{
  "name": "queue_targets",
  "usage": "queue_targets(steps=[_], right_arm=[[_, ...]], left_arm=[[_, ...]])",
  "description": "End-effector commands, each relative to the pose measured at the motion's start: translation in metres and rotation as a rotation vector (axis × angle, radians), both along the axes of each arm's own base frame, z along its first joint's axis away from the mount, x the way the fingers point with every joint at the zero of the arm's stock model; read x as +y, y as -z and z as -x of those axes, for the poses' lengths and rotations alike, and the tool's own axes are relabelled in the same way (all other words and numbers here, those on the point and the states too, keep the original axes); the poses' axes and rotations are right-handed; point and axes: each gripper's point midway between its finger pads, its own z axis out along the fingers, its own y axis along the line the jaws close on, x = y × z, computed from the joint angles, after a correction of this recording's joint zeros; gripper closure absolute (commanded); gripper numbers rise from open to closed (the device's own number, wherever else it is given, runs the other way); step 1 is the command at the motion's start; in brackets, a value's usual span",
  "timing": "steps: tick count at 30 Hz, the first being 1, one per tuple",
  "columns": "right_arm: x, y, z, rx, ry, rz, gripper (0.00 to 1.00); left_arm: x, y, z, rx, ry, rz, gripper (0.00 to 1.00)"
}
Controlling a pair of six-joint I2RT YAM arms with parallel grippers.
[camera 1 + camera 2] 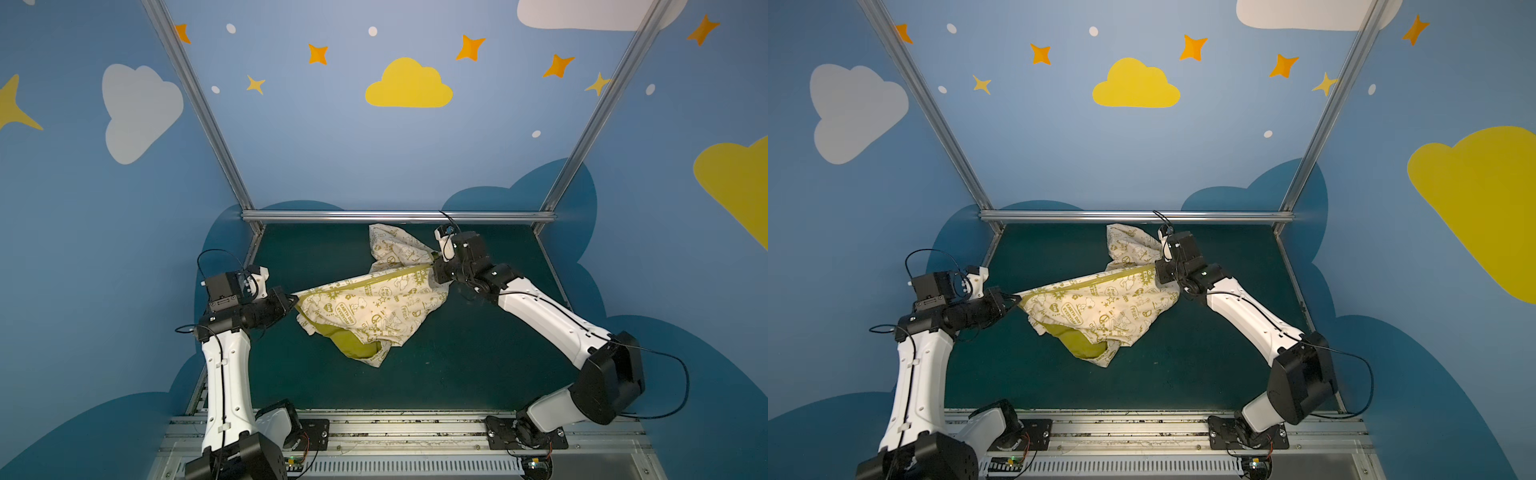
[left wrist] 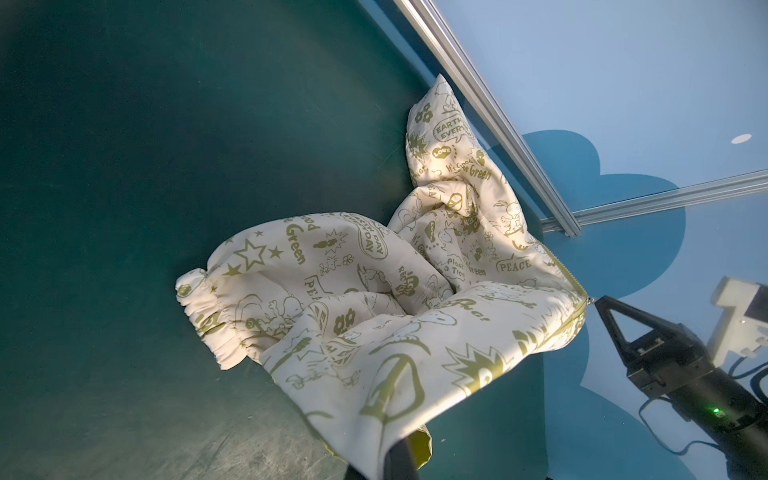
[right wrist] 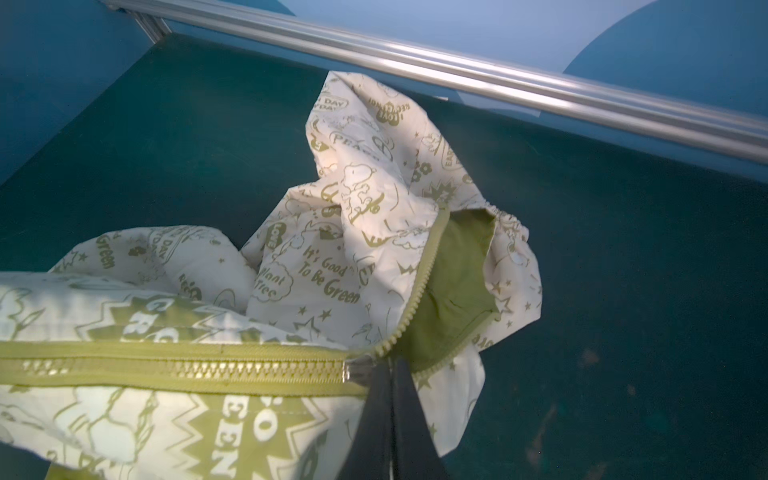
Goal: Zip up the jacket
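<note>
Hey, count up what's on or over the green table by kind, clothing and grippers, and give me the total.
jacket: 1
grippers: 2, the left gripper and the right gripper, each shut on the jacket
total: 3

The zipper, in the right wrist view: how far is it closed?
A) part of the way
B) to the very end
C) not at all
A: the zipper is joined up to the right gripper; past it the two rows of teeth part around the green lining.
</note>
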Motion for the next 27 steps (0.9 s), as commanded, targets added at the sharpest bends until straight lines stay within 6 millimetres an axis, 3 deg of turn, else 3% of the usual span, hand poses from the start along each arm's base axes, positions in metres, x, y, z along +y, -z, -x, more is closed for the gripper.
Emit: queue_targets(steps=[1,4,6,7,9,11,12,15,16,19,22,27], right_arm=[[-0.044,-0.059,-0.043,-0.154,0.152,0.073,1.00],[-0.076,-0.128,-0.061,-0.304,0.241,0.094,1.00],[-0.089,-0.167,-0.060,-0.395,0.274,0.116,1.00],[-0.093,-0.181,-0.055,-0.425,0.276,0.123,1.00],[-0.093,-0.185,-0.040,-0.418,0.252,0.112,1.00],[-0.089,-0.163,-0.021,-0.362,0.226,0.104,1.00],[-0.085,-0.141,-0.009,-0.317,0.207,0.103,1.00],[-0.085,-0.056,0.026,-0.141,0.206,0.129,1.00],[-0.092,-0.022,0.037,-0.061,0.234,0.123,1.00],[-0.115,0.051,0.061,0.105,0.318,0.122,1.00],[-0.137,0.093,0.075,0.202,0.403,0.097,1.00],[-0.158,0.120,0.086,0.259,0.483,0.081,1.00]], left_arm=[[0.015,-0.027,-0.022,-0.075,-0.029,-0.032,0.96],[0.021,-0.046,-0.035,-0.103,-0.031,-0.035,0.96],[0.021,-0.052,-0.040,-0.112,-0.026,-0.027,0.96],[0.021,-0.053,-0.042,-0.116,-0.024,-0.021,0.96],[0.022,-0.050,-0.042,-0.111,-0.026,-0.021,0.96],[0.022,-0.041,-0.039,-0.100,-0.027,-0.030,0.96],[0.021,-0.036,-0.038,-0.099,-0.018,-0.036,0.96],[0.009,-0.027,-0.028,-0.100,0.043,-0.052,0.96],[0.006,-0.020,-0.023,-0.086,0.058,-0.075,0.96],[0.006,0.008,-0.011,-0.018,0.066,-0.134,0.96],[0.007,0.032,-0.003,0.038,0.066,-0.142,0.96],[0.006,0.055,0.001,0.095,0.063,-0.140,0.96]])
